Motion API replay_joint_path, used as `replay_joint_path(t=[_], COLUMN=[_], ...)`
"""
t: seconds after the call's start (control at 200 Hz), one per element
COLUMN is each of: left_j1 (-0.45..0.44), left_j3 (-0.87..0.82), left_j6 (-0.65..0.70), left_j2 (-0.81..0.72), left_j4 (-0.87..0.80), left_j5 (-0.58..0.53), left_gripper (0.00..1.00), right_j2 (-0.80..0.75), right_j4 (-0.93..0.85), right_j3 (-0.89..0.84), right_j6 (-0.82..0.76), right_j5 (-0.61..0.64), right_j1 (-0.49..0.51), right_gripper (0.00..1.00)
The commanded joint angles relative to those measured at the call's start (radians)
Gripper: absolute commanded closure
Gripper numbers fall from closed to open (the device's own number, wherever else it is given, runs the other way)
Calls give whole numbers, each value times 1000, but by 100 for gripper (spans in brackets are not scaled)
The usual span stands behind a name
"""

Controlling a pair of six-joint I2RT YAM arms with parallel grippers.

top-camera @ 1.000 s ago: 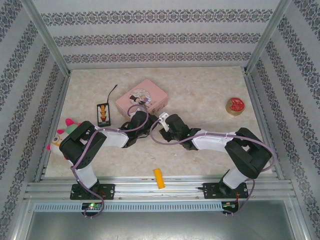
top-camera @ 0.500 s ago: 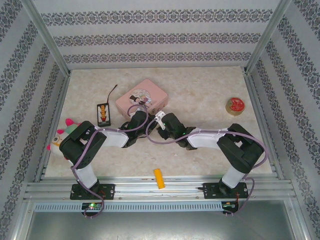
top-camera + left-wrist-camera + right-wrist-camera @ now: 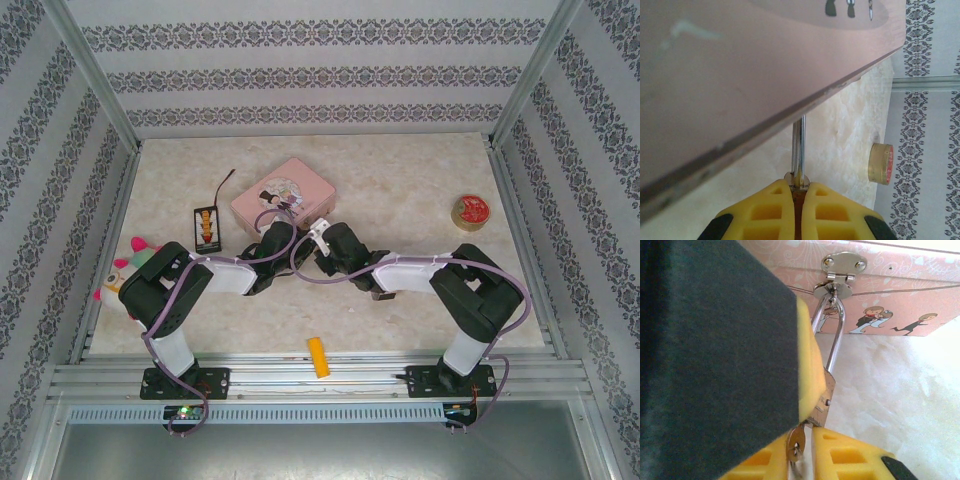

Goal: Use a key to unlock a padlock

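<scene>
The left gripper (image 3: 797, 189) is clenched on the padlock (image 3: 823, 401), whose shackle (image 3: 836, 340) is threaded through the hasp (image 3: 842, 262) of the pink tin (image 3: 900, 300), which is printed with cartoon wedding figures. The right gripper (image 3: 801, 442) flanks the key (image 3: 796, 444) under the padlock; whether it grasps the key cannot be told.

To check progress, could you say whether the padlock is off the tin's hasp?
No, the shackle hangs through the hasp on the pink tin.

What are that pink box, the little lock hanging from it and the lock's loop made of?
The pink rectangular box is probably thin painted tin: smooth sheen, crisp lid seam, printed cartoon figures. The small gold padlock seems brass-bodied, by its dull yellow sheen. Its thin U-shaped shackle looks like polished steel: silvery and mirror-bright.
</scene>
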Motion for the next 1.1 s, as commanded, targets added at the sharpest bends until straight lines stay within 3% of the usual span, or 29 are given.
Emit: replay_joint_path(t=[0.0,0.46,1.094], left_j1=[-10,-23,-28], left_j3=[10,60,45], left_j6=[-13,70,169], left_j2=[-31,-34,-69], left_j4=[-4,-105,-203], left_j5=[83,173,309], left_gripper=[100,100,100], right_j2=[26,-13,-94], right_j4=[28,19,11], right_j3=[25,25,-64], right_j6=[20,9,122], right_j5=[-22,-78,-133], right_j1=[-24,-49,-28], right_gripper=[83,86,87])
